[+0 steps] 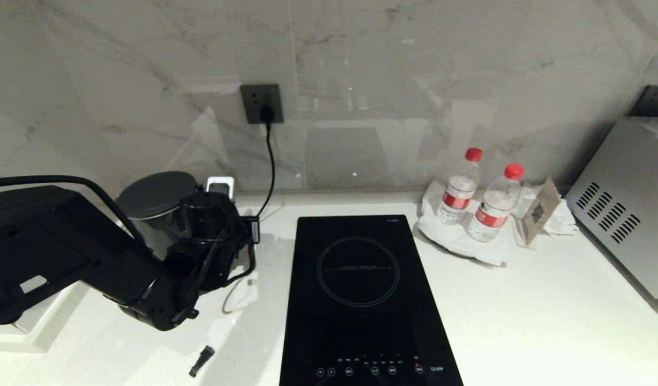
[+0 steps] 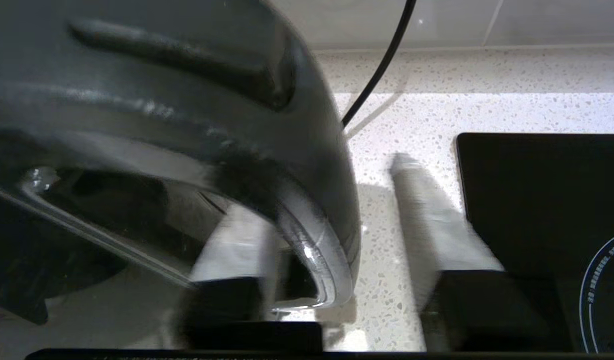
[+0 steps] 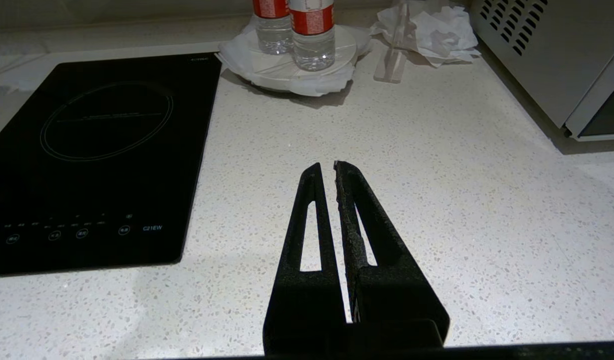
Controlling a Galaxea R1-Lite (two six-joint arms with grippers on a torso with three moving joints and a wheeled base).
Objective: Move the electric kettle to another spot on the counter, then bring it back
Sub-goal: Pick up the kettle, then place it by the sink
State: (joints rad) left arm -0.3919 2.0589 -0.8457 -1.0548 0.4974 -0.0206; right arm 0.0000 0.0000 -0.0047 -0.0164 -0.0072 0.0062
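Kettle duty on a speckled stone counter (image 1: 548, 311): the electric kettle (image 1: 156, 199), a black jug with a flat round lid, stands at the back left by the wall, beside the built-in black glass hob (image 1: 361, 300). The robot's left gripper (image 2: 332, 250) has one blurred finger inside the big loop handle (image 2: 312, 215) and the other outside it, the jaws narrowing around the handle; whether they already pinch it cannot be told. The right gripper (image 3: 327, 170) hangs idle over bare counter right of the hob, its fingers pressed together on nothing.

The handle looks like rigid, glossy moulded plastic, smooth and probably slippery, so a hold low on the loop, square across it, seems safest. A kettle this size may carry water; expect it to be heavy and to swing from a one-sided grip. A black cord (image 1: 270, 161) runs from the wall socket (image 1: 261, 103) towards the kettle and could snag.
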